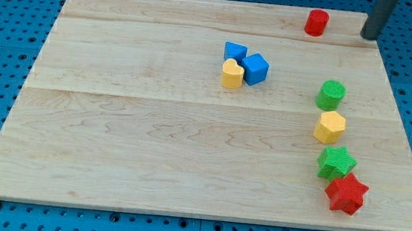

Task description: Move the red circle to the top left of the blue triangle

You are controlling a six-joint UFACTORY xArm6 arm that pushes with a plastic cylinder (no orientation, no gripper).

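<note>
The red circle (316, 22) stands near the board's top edge, right of centre. The blue triangle (234, 51) lies lower and to the left of it, touching a yellow heart-shaped block (232, 74) and a blue cube (255, 69). My tip (367, 36) rests on the board to the right of the red circle, a short gap apart from it.
Down the view's right side stand a green circle (331, 94), a yellow hexagon (330, 127), a green star (335, 163) and a red star (347, 193). The wooden board (129, 123) lies on a blue pegboard.
</note>
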